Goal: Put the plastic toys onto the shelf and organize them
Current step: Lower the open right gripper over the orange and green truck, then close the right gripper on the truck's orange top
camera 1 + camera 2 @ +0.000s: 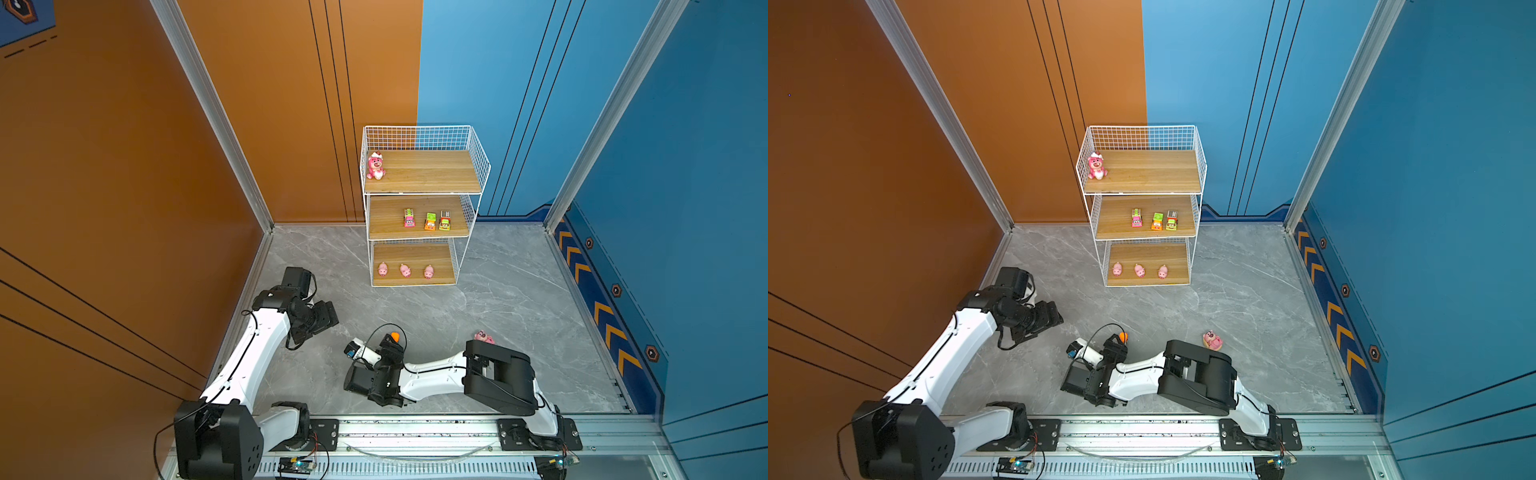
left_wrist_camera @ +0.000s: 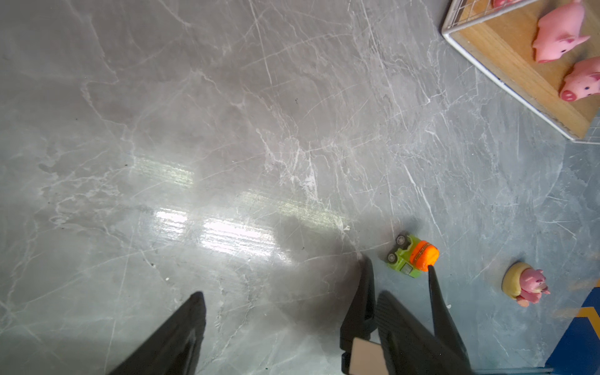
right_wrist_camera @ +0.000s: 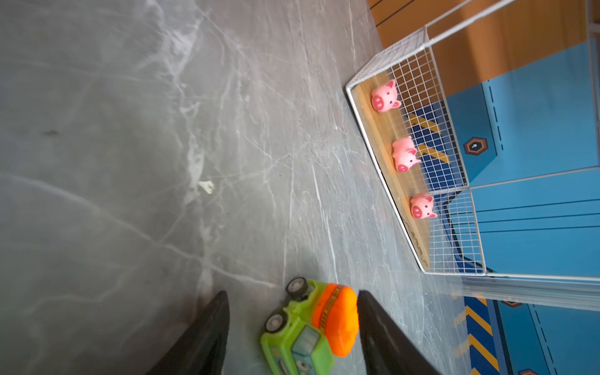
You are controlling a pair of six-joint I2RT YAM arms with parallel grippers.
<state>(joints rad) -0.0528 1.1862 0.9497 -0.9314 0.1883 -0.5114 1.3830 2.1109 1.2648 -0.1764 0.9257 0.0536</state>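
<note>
A green toy truck with an orange drum lies on its side on the grey floor between the fingers of my open right gripper. One finger stands right beside the drum; the other is clear of the truck. In both top views the truck shows at the right gripper. A pink bear on a tan base lies tipped on the floor nearby. My left gripper hangs open and empty above the floor. The shelf holds a pink bear, three vehicles and three pigs.
The shelf stands at the back against the orange and blue walls. The right arm's elbow housing sits just in front of the fallen bear. A metal rail runs along the front edge. Bare grey floor lies between the arms and the shelf.
</note>
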